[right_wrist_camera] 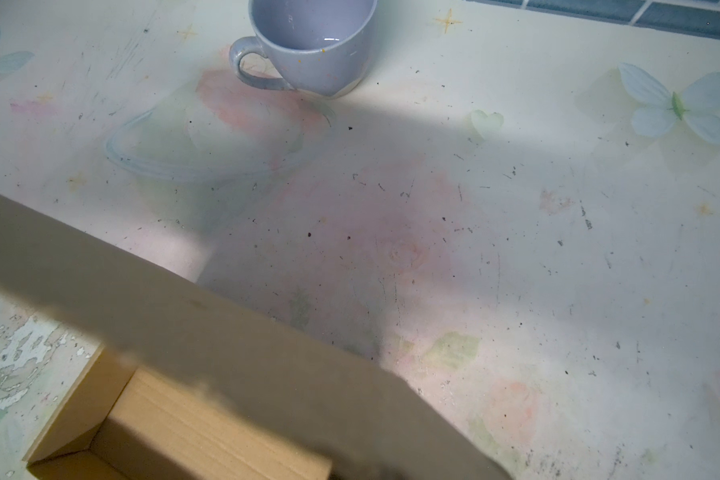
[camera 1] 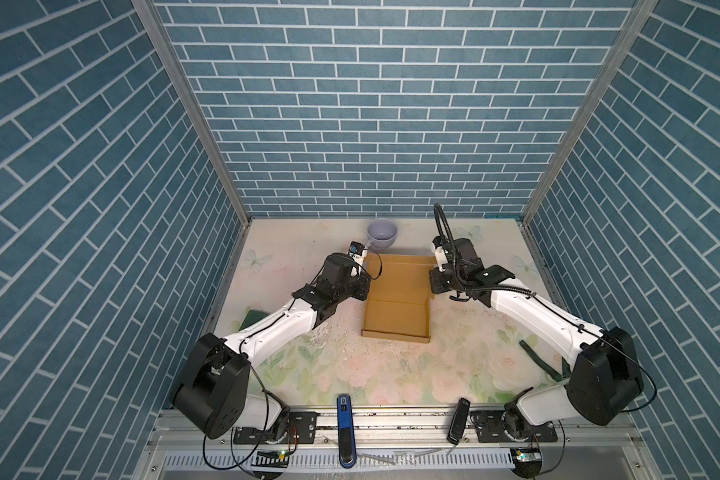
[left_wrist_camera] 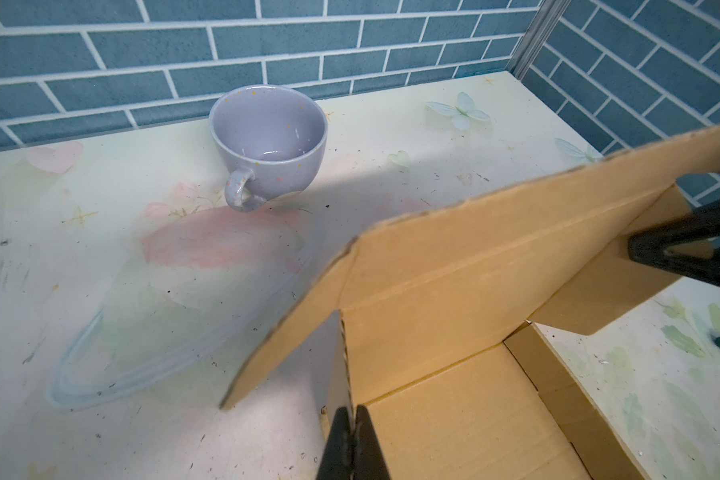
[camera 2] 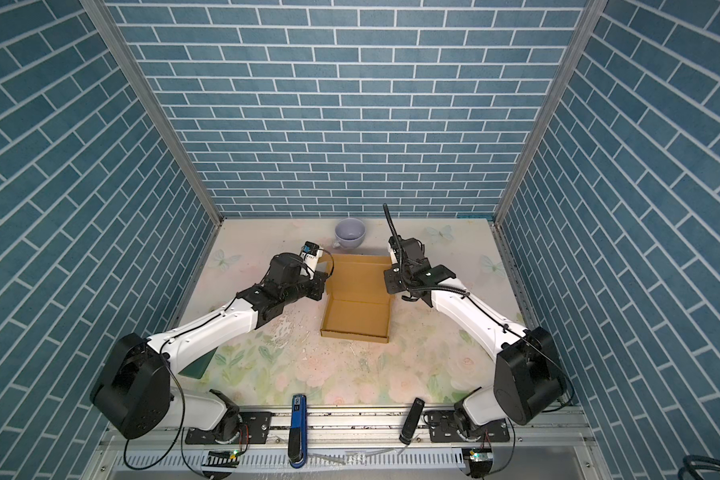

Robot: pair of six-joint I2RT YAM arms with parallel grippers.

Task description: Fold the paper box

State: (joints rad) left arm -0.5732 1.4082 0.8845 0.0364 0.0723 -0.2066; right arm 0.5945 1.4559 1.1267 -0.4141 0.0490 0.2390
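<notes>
- Both top views show us the whole box in the middle of the table, between the two arms. The fingertips are hidden under the wrists there.
- Only the left wrist view shows both grips. The left hand is pinched narrow on the left side flap of the lid. The right hand is closed on the right side flap of the lid.
- The right wrist view gives us just the lid's back as a blurred brown band, with a tray corner below it. That hand's own fingers hardly show.
- The box's long axis runs from the table's front toward the back wall.
- The tray lies nearer the front, open side up. The lid rises tilted from the tray's far edge, with its inner face toward the front.
- We see plain brown corrugated cardboard, unprinted, with score lines across the lid and rough die-cut edges. The tray is shallow and squarish, with low straight walls.
- A lilac glazed cup, round with a loop handle and faint speckles, stands upright behind the box near the back wall, apart from it.
- The table carries a pale floral sheet, scuffed and specked with dark bits. A dark green board shows under the left arm.
</notes>
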